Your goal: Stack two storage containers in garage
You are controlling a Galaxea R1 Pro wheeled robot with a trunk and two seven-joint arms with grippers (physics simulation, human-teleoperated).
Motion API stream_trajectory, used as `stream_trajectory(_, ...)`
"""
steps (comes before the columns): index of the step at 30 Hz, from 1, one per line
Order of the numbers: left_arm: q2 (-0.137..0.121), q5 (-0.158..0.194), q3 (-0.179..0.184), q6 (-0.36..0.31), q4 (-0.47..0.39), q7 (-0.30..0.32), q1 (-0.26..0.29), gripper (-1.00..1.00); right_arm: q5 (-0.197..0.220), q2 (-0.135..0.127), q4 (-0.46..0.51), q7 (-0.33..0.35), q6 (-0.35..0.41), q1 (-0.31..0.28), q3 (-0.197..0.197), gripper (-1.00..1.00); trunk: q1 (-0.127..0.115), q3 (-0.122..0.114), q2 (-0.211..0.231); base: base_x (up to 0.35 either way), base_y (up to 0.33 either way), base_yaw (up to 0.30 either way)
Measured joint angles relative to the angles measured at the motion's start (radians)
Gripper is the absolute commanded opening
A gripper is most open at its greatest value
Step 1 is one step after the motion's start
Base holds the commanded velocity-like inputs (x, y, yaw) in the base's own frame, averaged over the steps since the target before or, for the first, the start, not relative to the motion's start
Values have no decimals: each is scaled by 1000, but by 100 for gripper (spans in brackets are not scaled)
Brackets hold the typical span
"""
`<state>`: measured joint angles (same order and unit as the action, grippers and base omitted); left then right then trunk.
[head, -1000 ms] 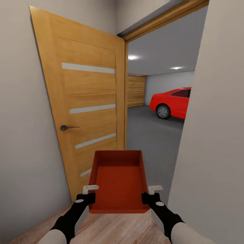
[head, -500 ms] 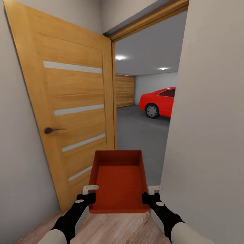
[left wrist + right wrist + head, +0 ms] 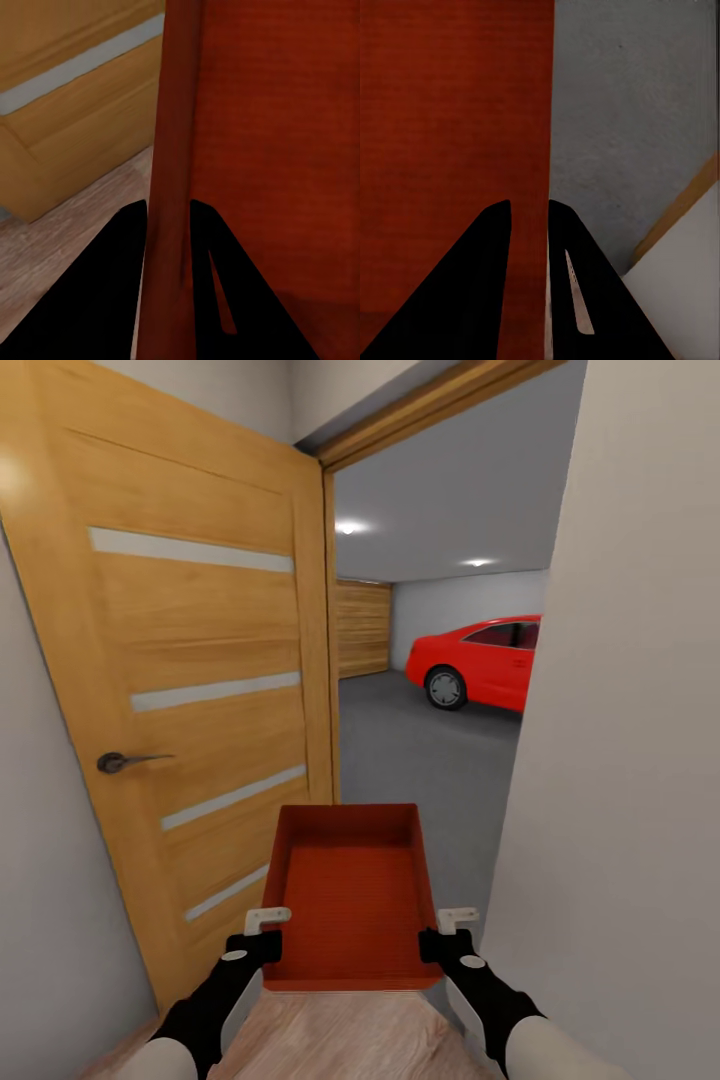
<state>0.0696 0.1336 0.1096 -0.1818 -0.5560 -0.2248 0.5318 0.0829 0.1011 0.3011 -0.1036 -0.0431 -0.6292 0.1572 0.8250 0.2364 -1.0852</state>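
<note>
- Here, the robot stands at a doorway, the storage container (image 3: 350,895) held out ahead at 12 o'clock between both arms, above the wood-plank floor (image 3: 340,1040).
- Left tool (image 3: 262,932) pinches the container's left wall: in the left wrist view its two dark fingers (image 3: 112,285) sit either side of the red wall (image 3: 172,150), closed down to the wall's thickness.
- Right tool (image 3: 448,932) does the same on the right wall; the right wrist view shows the fingers (image 3: 480,285) straddling the thin wall edge (image 3: 550,112), clamped on it.
- Reason for the hold, as I judge it: gripping opposite walls near the close end keeps the open bin level and centred, narrow enough to pass the gap.
- Container is empty; only the ribbed red bottom shows inside.
- Tan door (image 3: 200,690) with pale slats stands open at 10 o'clock, close beside the bin's left side; pale wall (image 3: 640,760) crowds in at 3 o'clock.
- Through the opening at 1 o'clock: the garage, with dark grey garage floor (image 3: 420,760), a red car (image 3: 480,660) and a wood-plank garage door (image 3: 365,628).
- Judgement: carry stage, container not yet set down; clearance on both sides looks tight.
</note>
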Motion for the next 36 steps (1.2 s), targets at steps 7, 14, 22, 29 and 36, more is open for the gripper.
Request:
stream_trajectory(7, -2, 2, 6, -7, -7, -3, 0, -100, 0, 0, 0, 2, 0, 0, -3, -100, 0, 0, 0, 293, 171, -277)
stream_trajectory(14, -2, 4, 13, -15, -14, -9, 0, -100, 1, -1, 0, 4, 0, 0, -5, -100, 1, 0, 0, 51, 34, -183)
stream_trajectory(22, -3, 4, 13, -19, -16, -8, 0, -100, 1, 0, 0, 4, 1, 0, -5, -100, 1, 0, 0, 2, 1, -13)
stream_trajectory(29, 0, 2, 8, -11, -10, -8, 0, -100, 1, -2, 0, 5, 1, 0, -3, -100, 1, 0, 0, 0, 46, 0)
stream_trajectory(36, -2, 3, 7, -8, -7, -3, 0, -100, 1, 0, 0, 2, 0, 0, -2, -100, 1, 0, 0, 23, 284, -20)
